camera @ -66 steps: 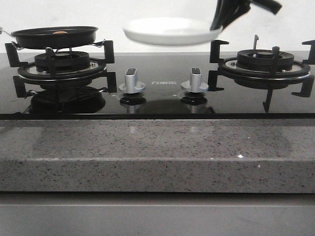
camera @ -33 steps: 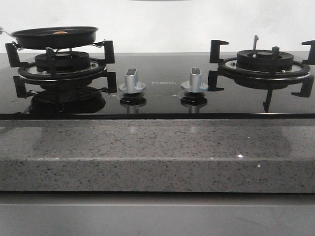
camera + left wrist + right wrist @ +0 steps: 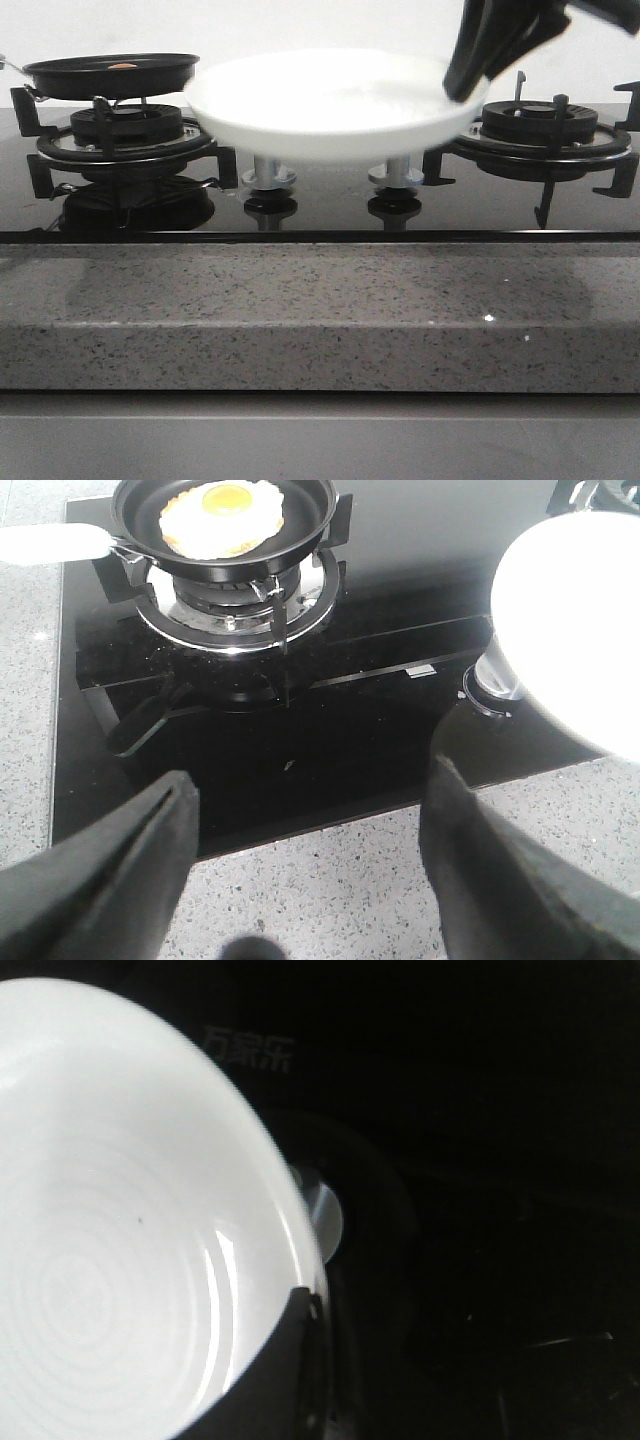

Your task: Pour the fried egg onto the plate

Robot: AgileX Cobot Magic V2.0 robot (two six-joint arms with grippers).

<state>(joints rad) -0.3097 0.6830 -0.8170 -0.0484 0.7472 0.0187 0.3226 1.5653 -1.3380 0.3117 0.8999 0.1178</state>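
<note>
Back in view since half a second ago, right gripper [image 3: 470, 85] fingers pinch the plate [image 3: 320, 105] rim above the knobs, left gripper [image 3: 310, 870] fingers spread empty, nearer the fried egg [image 3: 222, 518] in the pan [image 3: 300, 535] on the left burner.

A kitchen: gas hob [image 3: 330, 195] set in speckled stone counter [image 3: 320, 315].

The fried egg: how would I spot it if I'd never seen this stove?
Find the black glass hob and go to its left burner, where a small black pan sits. The fried egg lies inside: white, browned ruffled edge, orange yolk, unlike the bare white plate nearby.
</note>
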